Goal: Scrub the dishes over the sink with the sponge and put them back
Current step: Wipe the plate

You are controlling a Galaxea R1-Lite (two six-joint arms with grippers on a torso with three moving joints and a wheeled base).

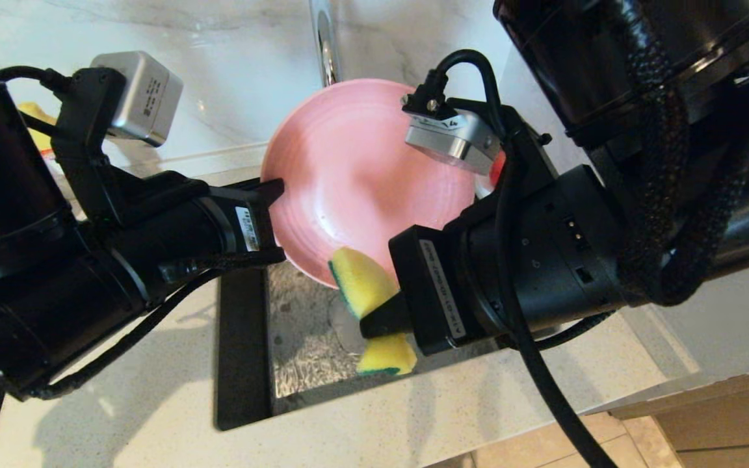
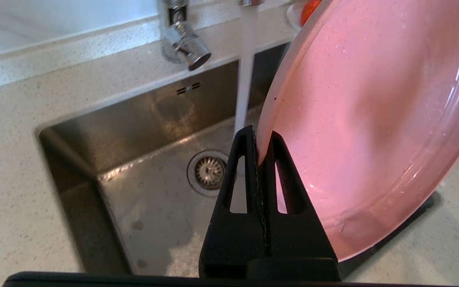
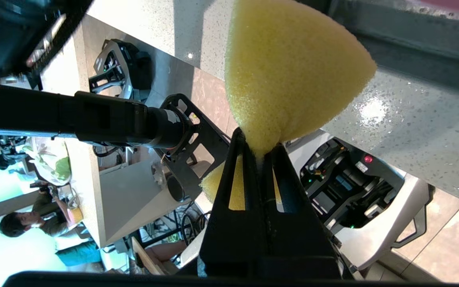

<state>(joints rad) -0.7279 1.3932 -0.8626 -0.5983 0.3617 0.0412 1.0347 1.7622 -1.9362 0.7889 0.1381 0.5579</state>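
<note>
two claws working | left claw [image 2: 262,139] clamping the pink plate [image 1: 355,175] by its rim, tilting it over the sink [image 2: 153,131] | right claw [image 1: 374,323] pinching the yellow sponge [image 1: 365,283] mid-body, sponge clear of the plate's lower edge | tap water [image 2: 245,75] running | worktop [image 1: 153,390] surrounding

I see: plate [image 1: 348,175] glossy pink | sponge [image 1: 365,286] bright yellow, green scouring edge | sink [image 2: 134,159] brushed steel-grey | worktop [image 1: 153,390] pale speckled cream | fingers [image 2: 249,179] black
</note>
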